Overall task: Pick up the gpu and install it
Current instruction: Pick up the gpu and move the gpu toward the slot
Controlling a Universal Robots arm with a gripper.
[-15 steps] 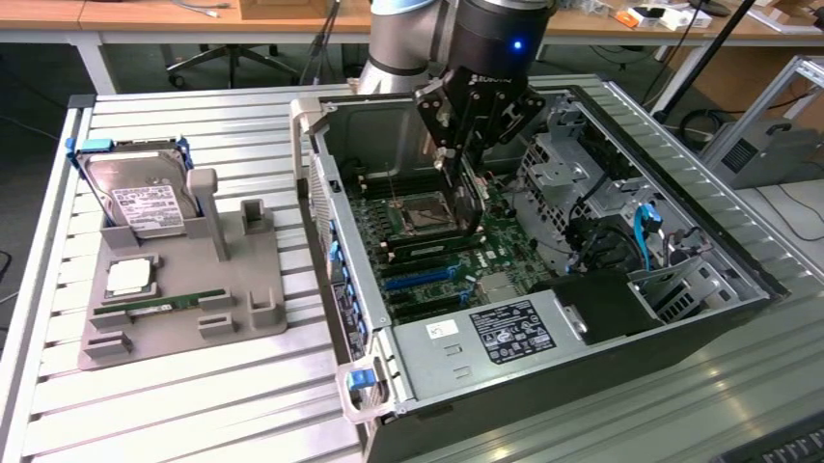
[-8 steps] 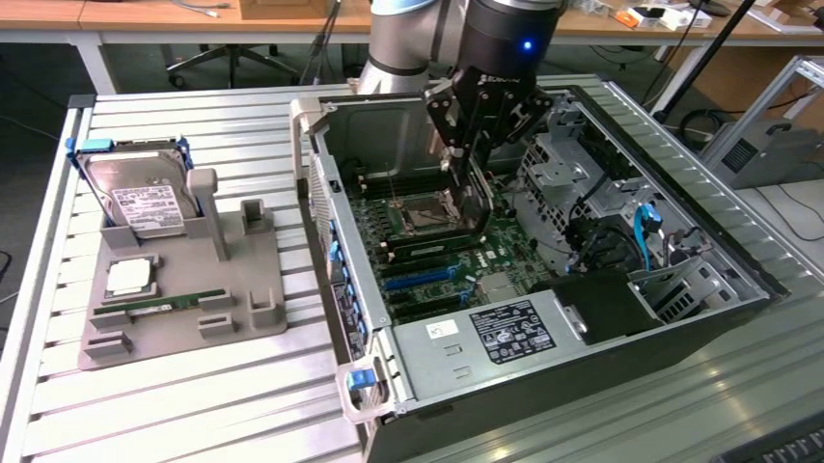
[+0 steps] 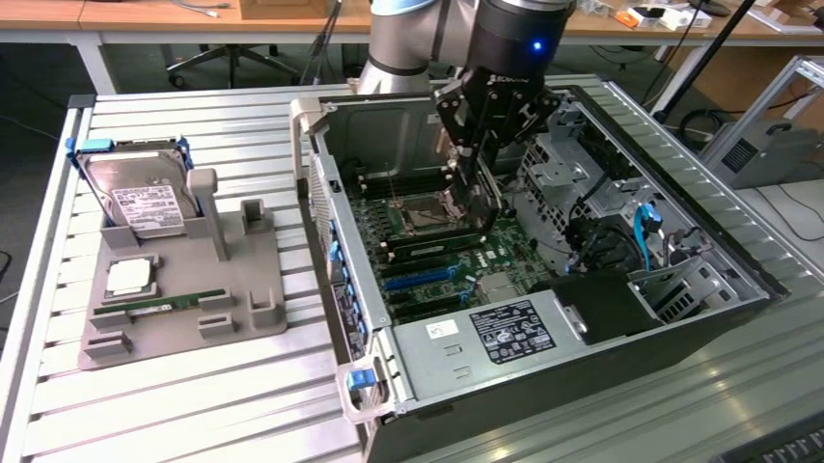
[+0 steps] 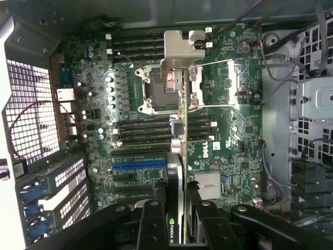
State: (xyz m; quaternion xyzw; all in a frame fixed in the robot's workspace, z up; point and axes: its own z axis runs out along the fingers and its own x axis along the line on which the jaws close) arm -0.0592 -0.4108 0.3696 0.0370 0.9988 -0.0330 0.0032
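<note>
My gripper (image 3: 483, 159) hangs inside the open computer case (image 3: 721, 251), shut on the gpu (image 3: 480, 201). The card is thin and dark, and it hangs on edge from the fingers above the green motherboard (image 3: 438, 260). In the wrist view the gpu (image 4: 176, 172) runs edge-on away from my gripper (image 4: 177, 211), and its silver bracket (image 4: 179, 49) sits at the far end over the processor socket (image 4: 156, 91). The black fingers (image 4: 153, 221) press on both faces of the card. A blue expansion slot (image 4: 138, 166) lies on the board beside the card's line.
On the exterior view's left a grey fixture (image 3: 245, 289) holds a silver hard drive (image 3: 145, 201), a processor chip (image 3: 129, 277) and a green memory stick (image 3: 161, 304). Drive cages and cables (image 3: 631, 231) crowd the case's right side. The case stands on a slatted metal table (image 3: 193, 405).
</note>
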